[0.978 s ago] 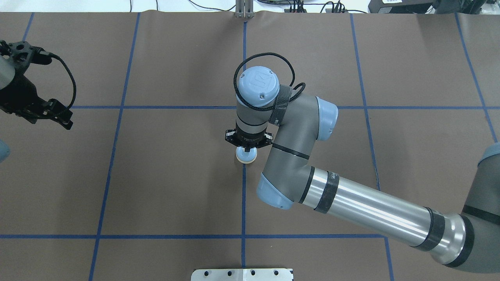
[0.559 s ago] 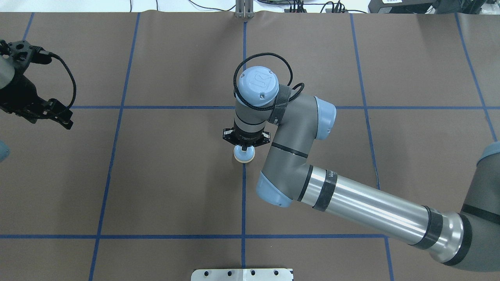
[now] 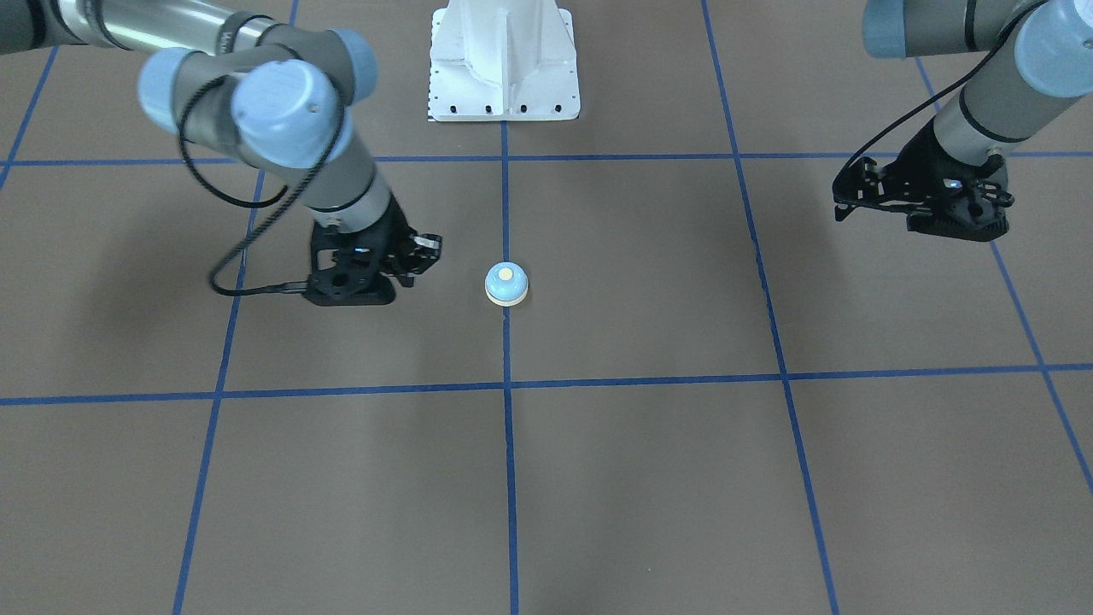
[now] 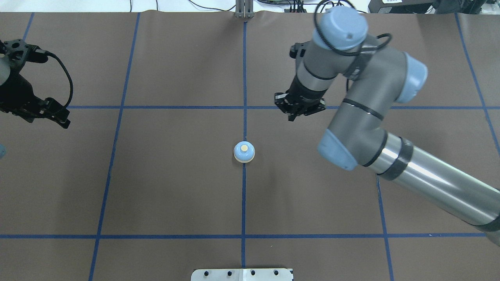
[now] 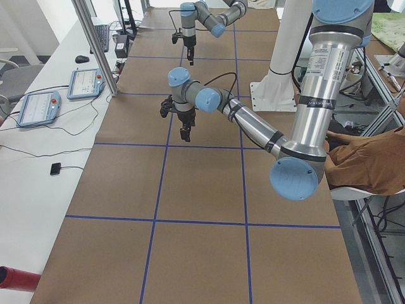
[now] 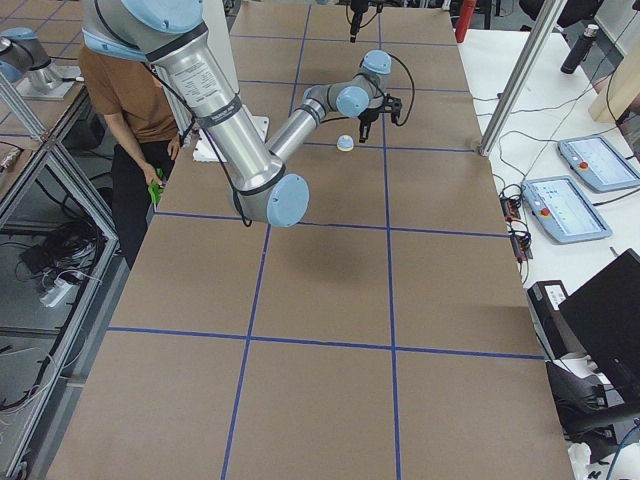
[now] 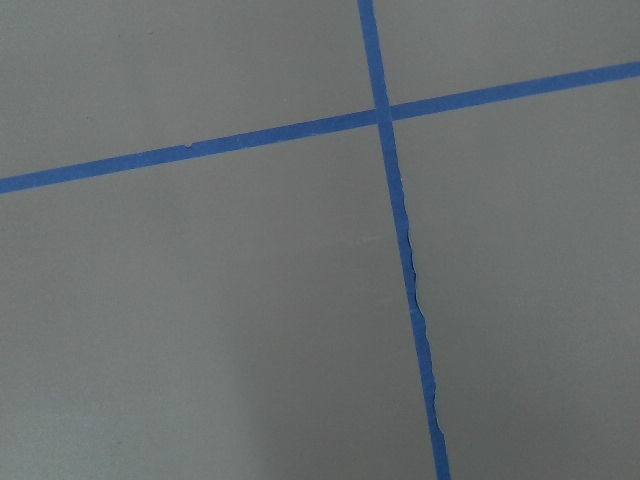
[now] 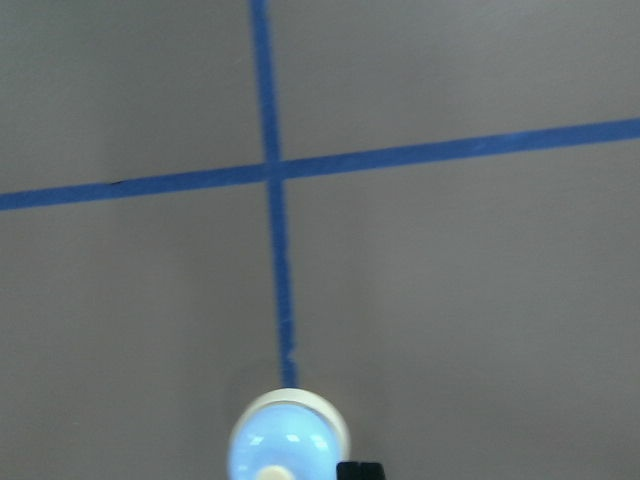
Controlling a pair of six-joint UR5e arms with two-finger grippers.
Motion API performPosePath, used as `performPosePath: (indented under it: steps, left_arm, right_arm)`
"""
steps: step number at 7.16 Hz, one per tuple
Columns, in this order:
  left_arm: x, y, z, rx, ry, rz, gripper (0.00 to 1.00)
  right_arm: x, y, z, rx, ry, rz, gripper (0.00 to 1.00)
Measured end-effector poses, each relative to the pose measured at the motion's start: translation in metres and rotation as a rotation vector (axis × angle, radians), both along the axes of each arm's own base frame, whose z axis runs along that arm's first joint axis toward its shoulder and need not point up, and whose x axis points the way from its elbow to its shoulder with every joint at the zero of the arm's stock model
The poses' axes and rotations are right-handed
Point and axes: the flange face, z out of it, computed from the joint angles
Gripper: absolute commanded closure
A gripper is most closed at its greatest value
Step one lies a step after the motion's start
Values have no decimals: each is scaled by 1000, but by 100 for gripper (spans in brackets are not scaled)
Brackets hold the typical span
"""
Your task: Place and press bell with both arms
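Jaws of the black right gripper and black left gripper hold nothing, opening width unreadable, while the small light-blue dome-shaped bell stands alone on the brown table between them.

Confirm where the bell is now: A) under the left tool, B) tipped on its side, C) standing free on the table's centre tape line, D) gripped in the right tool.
C: the bell stands upright on the centre tape line, apart from the right tool.
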Motion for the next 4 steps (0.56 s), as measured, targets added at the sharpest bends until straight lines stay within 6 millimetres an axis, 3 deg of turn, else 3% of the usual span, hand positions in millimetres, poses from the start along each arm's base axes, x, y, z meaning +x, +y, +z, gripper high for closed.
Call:
performPosePath:
  steps: [2, 4]
  left_arm:
    - [-36, 2, 28, 43, -18, 32, 1]
    - [-88, 8, 69, 64, -20, 54, 1]
  right_arm:
    - [97, -2, 74, 90, 50, -21, 0]
    - [179, -4, 133, 129, 82, -39, 0]
